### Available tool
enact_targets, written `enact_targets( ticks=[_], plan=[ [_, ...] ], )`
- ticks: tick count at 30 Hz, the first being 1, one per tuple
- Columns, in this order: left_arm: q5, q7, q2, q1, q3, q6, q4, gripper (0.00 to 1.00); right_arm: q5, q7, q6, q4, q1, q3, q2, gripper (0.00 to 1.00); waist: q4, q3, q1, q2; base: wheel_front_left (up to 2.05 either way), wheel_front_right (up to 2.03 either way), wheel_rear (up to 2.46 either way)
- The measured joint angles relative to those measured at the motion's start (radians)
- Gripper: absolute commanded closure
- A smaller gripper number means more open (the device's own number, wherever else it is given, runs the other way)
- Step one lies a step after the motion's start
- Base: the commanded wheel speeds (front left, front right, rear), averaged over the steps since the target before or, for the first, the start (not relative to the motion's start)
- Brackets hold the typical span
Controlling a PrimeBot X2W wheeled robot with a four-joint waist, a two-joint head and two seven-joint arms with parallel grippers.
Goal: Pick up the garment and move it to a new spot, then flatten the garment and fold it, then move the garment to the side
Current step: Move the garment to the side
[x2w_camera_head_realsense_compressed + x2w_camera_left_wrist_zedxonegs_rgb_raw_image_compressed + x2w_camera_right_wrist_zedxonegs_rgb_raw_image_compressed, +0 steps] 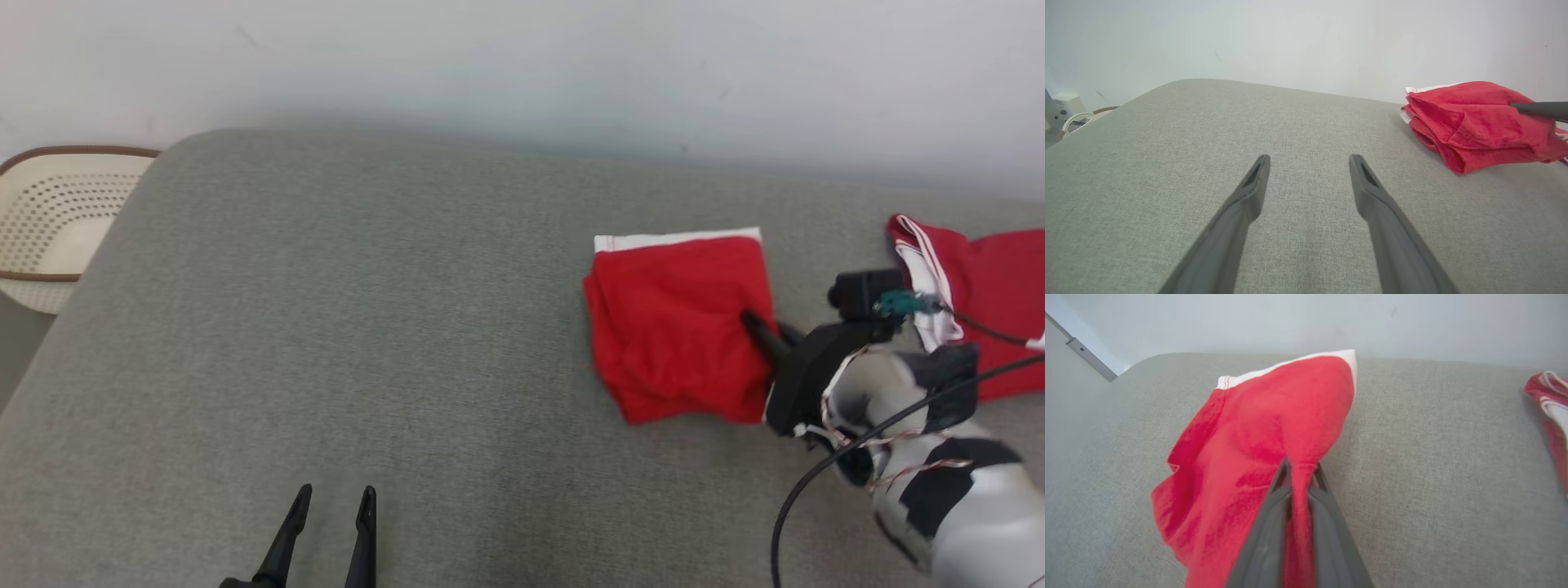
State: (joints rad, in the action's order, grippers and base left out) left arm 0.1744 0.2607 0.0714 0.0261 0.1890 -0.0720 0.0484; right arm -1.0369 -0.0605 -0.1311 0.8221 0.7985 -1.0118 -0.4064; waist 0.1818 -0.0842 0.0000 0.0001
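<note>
A folded red garment (673, 327) with a white band along its far edge lies on the grey cushion at the right. My right gripper (755, 322) is shut on a pinched ridge of its right side; in the right wrist view the red cloth (1265, 449) is squeezed between the two dark fingers of the right gripper (1300, 469). My left gripper (333, 498) stands open and empty near the front edge, well to the left of the garment. In the left wrist view, the left gripper (1308, 163) points over bare cushion, with the garment (1474, 122) at the right.
A second red and white cloth (980, 294) lies at the far right of the cushion (326, 327), behind my right arm. A cream perforated basket (57, 220) stands off the cushion's left edge. A pale wall runs behind.
</note>
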Motion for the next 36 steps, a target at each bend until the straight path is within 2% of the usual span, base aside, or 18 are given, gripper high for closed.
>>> enact_targets(
  ticks=[12, 19, 21, 36],
  plan=[
    [-0.023, 0.000, 0.015, 0.044, -0.012, 0.008, -0.039, 0.00, 0.026, 0.105, 0.000, -0.055, 0.156, -0.106, -0.167, 1.00, -0.101, -0.068, 0.0000, 0.0000, 0.00, 0.00, 0.00],
    [-0.029, 0.000, 0.041, 0.074, -0.027, 0.005, -0.082, 0.00, -0.006, 0.128, 0.000, -0.050, 0.231, -0.135, -0.243, 1.00, -0.151, -0.123, 0.0000, 0.0001, 0.00, 0.00, 0.00],
    [-0.035, -0.004, 0.049, 0.082, -0.027, 0.003, -0.105, 0.00, -0.021, 0.136, 0.000, -0.051, 0.262, -0.150, -0.284, 1.00, -0.165, -0.147, 0.0000, 0.0000, 0.00, 0.00, 0.00],
    [-0.043, -0.040, 0.089, 0.103, -0.031, -0.002, -0.188, 0.00, -0.054, 0.220, 0.000, -0.055, 0.431, -0.218, -0.440, 1.00, -0.196, -0.240, 0.0001, 0.0001, 0.00, 0.00, 0.00]
  ],
)
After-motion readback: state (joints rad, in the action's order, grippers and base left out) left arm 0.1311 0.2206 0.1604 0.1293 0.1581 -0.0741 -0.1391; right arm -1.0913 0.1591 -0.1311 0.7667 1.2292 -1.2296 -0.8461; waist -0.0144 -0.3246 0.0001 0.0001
